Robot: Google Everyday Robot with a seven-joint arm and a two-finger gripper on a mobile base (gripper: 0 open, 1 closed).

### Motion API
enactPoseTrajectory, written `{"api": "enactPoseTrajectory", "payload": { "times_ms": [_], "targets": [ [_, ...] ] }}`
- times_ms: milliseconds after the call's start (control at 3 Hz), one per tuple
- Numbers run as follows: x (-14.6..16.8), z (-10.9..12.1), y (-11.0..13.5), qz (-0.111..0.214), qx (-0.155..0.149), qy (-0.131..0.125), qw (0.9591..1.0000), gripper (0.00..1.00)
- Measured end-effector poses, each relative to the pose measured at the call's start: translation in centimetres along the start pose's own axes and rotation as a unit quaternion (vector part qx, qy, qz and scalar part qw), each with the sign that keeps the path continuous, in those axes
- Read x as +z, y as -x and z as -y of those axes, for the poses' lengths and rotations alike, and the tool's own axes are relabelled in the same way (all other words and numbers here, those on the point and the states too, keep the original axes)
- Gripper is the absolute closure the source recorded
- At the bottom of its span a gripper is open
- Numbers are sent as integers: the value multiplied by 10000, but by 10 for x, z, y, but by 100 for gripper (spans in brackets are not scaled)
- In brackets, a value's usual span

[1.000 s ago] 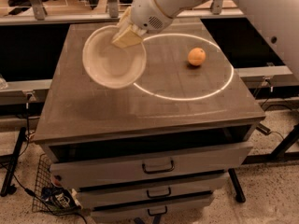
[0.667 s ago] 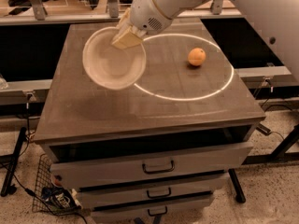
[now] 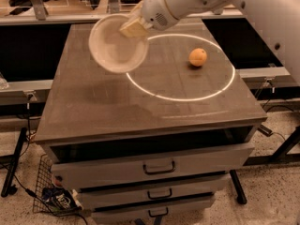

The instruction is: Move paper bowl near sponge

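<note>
The paper bowl (image 3: pixel 115 46) is over the far left part of the tabletop (image 3: pixel 93 109), close to the far edge. It is tipped so that its open face turns toward the camera, which suggests it is lifted off the surface rather than resting flat. The gripper (image 3: pixel 133 28) sits at the bowl's right-hand rim, and its jaws appear clamped on that rim, with a pale pad lying across the edge and into the bowl. The white arm (image 3: pixel 243 3) reaches in from the far right corner and crosses above the far edge.

An orange fruit (image 3: pixel 198 56) lies by itself on the right half of the tabletop, well apart from the bowl. It sits inside a thin ring of light (image 3: pixel 183 99) cast on the surface. The bowl's right side overlaps the ring's left arc. Below the near edge, a stack of drawers (image 3: pixel 159 165) faces the camera.

The sponge shows nowhere on the tabletop. It may lie behind the lifted bowl, behind the arm near the far edge or outside the frame, and I cannot tell which.

The step in hand looks like the carry: the bowl is grasped and raised but not yet set down. The next move calls for finding the sponge, then carrying the bowl toward it with the rim grip kept firm. A one-sided hold on thin paper could let the bowl swing or slip. The bowl should be levelled before it is lowered, then put down just beside the sponge and not on it, clear of the fruit, before the jaws let go.
</note>
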State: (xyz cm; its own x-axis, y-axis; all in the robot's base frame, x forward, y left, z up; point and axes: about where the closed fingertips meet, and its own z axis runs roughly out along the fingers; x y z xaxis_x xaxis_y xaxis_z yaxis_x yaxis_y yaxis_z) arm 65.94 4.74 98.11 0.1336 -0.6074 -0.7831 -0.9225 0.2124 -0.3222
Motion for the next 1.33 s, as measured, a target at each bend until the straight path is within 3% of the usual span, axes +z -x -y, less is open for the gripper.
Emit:
{"api": "enactPoseTrajectory", "payload": {
  "times_ms": [333,667,1000,1333],
  "targets": [
    [-4,47,-19,348,699,-607,9951,100],
    [-7,92,-45,485,1364,-1299,9809,100],
    [1,128,-71,457,1948,-1856,9620,100],
    [9,157,-105,225,2537,-2319,9388,100]
  ]
}}
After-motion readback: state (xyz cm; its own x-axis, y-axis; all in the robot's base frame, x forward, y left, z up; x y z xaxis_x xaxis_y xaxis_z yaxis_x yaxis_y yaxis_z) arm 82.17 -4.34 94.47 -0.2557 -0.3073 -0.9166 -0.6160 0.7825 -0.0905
